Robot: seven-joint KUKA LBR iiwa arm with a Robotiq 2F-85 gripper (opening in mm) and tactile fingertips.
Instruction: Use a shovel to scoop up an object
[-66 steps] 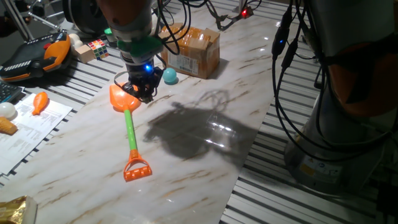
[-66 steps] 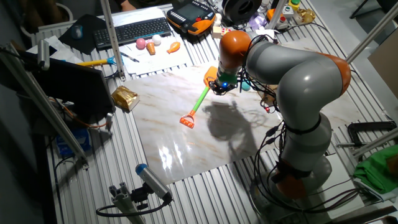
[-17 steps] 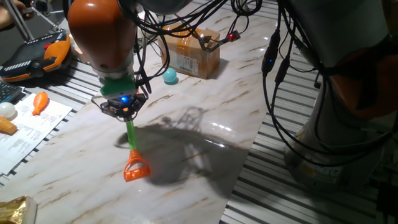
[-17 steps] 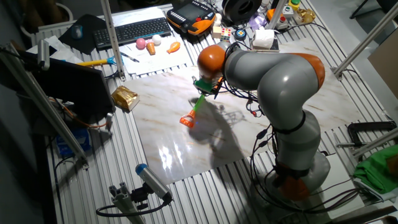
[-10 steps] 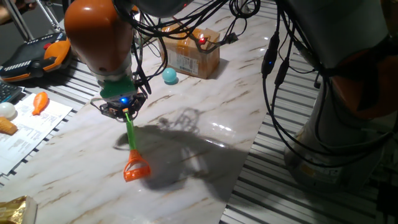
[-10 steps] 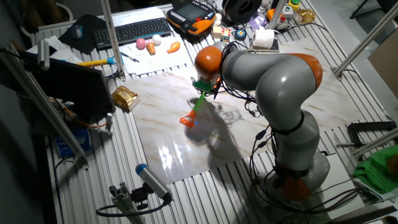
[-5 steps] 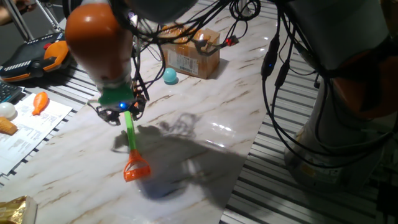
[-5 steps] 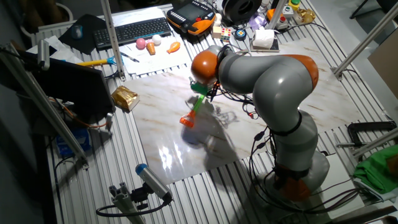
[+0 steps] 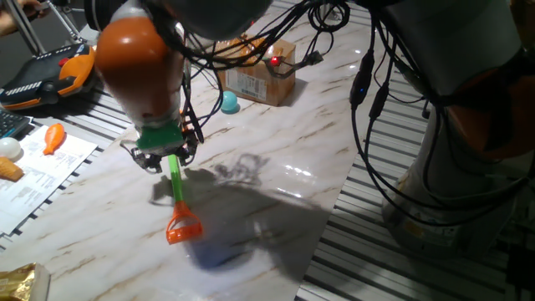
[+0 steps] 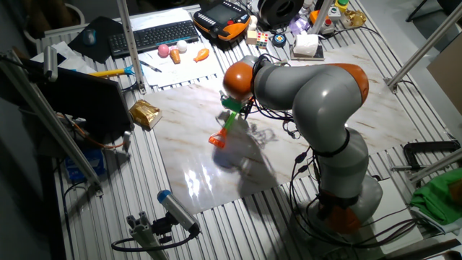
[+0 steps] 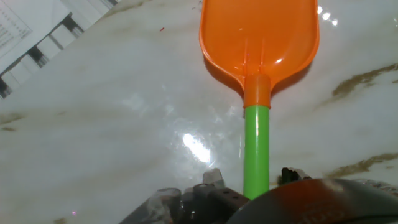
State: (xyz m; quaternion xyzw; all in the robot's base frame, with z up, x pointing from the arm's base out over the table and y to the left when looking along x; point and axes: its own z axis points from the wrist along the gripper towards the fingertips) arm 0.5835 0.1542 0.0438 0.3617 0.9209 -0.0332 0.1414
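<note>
Cardboard box (image 9: pixel 257 68) at top centre, carrot toy (image 9: pixel 53 136) at left edge, keyboard (image 10: pixel 153 36) upper left in the other view.

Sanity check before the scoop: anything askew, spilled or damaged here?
Nothing stands out. The shovel looks intact, blade flat on the marble table with nothing on it; the end effector sits over its green shaft. The ball rests by the cardboard box.

Ahead of the shovel (image 9: pixel 177 196) blade the marble table (image 9: pixel 276 134) lies open. The teal ball (image 9: pixel 228 102) sits just beside the cardboard box (image 9: pixel 259 68), which walls off the far side.
</note>
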